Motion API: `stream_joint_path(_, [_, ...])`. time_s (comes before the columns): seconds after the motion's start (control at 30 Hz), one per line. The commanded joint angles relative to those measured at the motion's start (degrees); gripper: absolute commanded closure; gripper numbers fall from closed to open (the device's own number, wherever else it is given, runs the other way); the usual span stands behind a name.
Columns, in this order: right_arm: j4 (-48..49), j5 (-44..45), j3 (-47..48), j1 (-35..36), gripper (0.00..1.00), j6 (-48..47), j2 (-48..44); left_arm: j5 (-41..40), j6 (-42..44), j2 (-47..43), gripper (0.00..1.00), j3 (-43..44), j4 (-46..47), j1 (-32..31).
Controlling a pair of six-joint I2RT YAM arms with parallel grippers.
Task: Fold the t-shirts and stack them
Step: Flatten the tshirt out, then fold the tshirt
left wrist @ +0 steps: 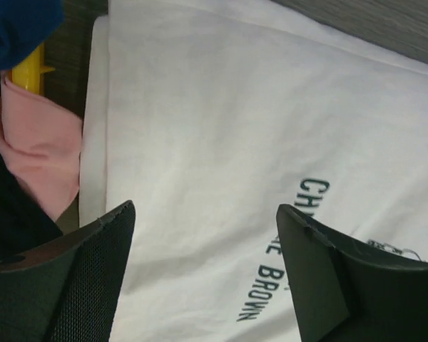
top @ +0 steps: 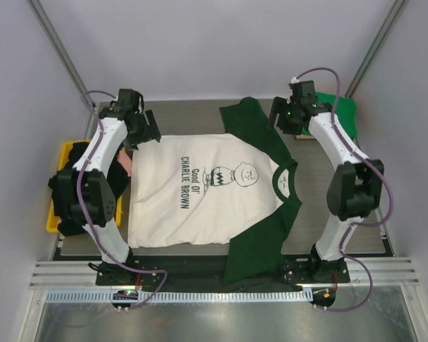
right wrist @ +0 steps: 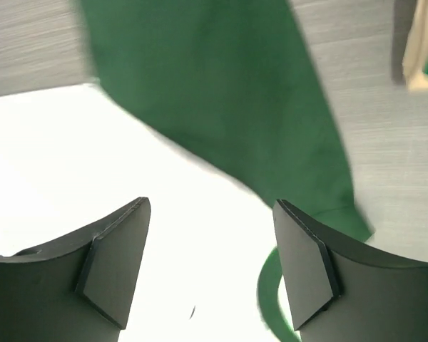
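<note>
A cream t-shirt [top: 192, 192] with dark green sleeves, collar and a Charlie Brown print lies flat on the table, collar to the right. My left gripper [top: 144, 135] is open above its far left hem corner; the wrist view shows cream cloth [left wrist: 214, 142] between the fingers [left wrist: 93, 263]. My right gripper [top: 284, 122] is open above the far green sleeve [top: 251, 125]; its wrist view shows the sleeve [right wrist: 221, 92] and collar [right wrist: 267, 299]. A bright green t-shirt [top: 342, 114] lies at the far right. Pink [left wrist: 36, 142], blue [left wrist: 21, 25] and black shirts sit in the tray.
A yellow tray [top: 57, 206] holding shirts stands at the left table edge, partly behind my left arm. A tan board edge [right wrist: 417, 50] lies under the bright green shirt. White walls close in the table on three sides.
</note>
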Motion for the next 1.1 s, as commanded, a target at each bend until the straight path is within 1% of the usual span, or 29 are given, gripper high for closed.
stream_joint_path(0.0, [12.34, -3.88, -12.26, 0.01, 0.25, 3.11, -13.79, -0.74, -1.96, -9.21, 0.19, -6.59, 5.19, -1.96])
stream_joint_path(0.07, [13.83, -4.23, -15.98, 0.27, 0.25, 3.82, -14.42, -0.92, -3.29, -11.41, 0.19, -12.21, 7.13, -2.49])
stream_joint_path(0.13, [14.54, -4.06, -19.23, 0.45, 0.25, 4.43, -13.55, -1.01, -5.22, -10.90, 0.19, -14.60, 9.42, -2.93])
stream_joint_path(0.23, [14.54, -3.54, -19.61, 0.89, 0.26, 5.23, -10.40, -0.92, -6.63, -8.26, 0.21, -16.72, 10.92, -3.55])
stream_joint_path(0.3, [14.37, -3.09, -18.73, 1.33, 0.26, 5.32, -7.84, -1.53, -7.25, -4.93, 0.21, -16.99, 12.32, -4.16])
stream_joint_path(0.4, [13.58, -1.60, -16.36, 1.15, 0.26, 5.67, -2.48, -2.15, -8.13, 0.87, 0.22, -15.33, 12.77, -4.43])
stream_joint_path(0.6, [11.21, 1.91, -9.51, 0.63, 0.26, 5.93, 8.94, -3.73, -8.66, 12.02, 0.23, -7.25, 11.80, -4.43])
stream_joint_path(0.67, [9.89, 2.35, -5.56, -0.51, 0.26, 6.28, 12.28, -4.34, -8.31, 15.46, 0.23, -2.08, 10.75, -4.43])
stream_joint_path(0.7, [9.45, 2.62, -2.50, -0.86, 0.25, 6.46, 15.25, -4.78, -8.13, 19.13, 0.23, 0.30, 9.27, -4.34])
stream_joint_path(0.73, [8.49, 2.97, -0.81, -1.74, 0.25, 6.63, 17.11, -5.05, -7.95, 20.82, 0.23, 2.41, 8.73, -4.34])
stream_joint_path(0.77, [7.96, 3.14, 1.12, -2.18, 0.25, 6.72, 18.87, -5.22, -7.60, 22.58, 0.23, 7.74, 8.38, -4.34])
stream_joint_path(0.8, [7.43, 3.23, 3.31, -2.71, 0.25, 6.72, 20.45, -5.31, -6.99, 24.77, 0.23, 10.84, 6.55, -4.25])
stream_joint_path(0.83, [6.03, 3.23, 8.47, -3.06, 0.26, 6.81, 24.47, -6.01, -6.64, 29.06, 0.23, 14.18, 5.05, -4.17])
stream_joint_path(0.87, [5.23, 2.89, 11.48, -3.67, 0.26, 6.72, 26.34, -6.19, -6.37, 31.71, 0.23, 18.56, 3.55, -4.08])
stream_joint_path(0.9, [4.53, 2.53, 18.03, -4.03, 0.25, 6.46, 28.71, -6.19, -6.11, 34.08, 0.23, 26.61, 0.58, -3.82])
stream_joint_path(0.93, [3.13, 2.18, 21.58, -4.29, 0.25, 6.20, 32.56, -6.02, -5.93, 38.89, 0.23, 31.48, -0.93, -3.73])
stream_joint_path(0.97, [2.60, 1.40, 25.27, -4.56, 0.25, 5.85, 34.86, -5.75, -5.93, 41.20, 0.23, 35.79, -2.25, -3.64])
stream_joint_path(1.0, [2.16, -0.35, 31.92, -4.65, 0.25, 5.32, 36.54, -5.49, -6.02, 43.14, 0.23, 44.01, -5.22, -3.29])
stream_joint_path(1.07, [2.24, -2.73, 37.76, -4.73, 0.24, 4.71, 40.41, -3.48, -7.33, 46.84, 0.22, 48.91, -6.91, -2.76])
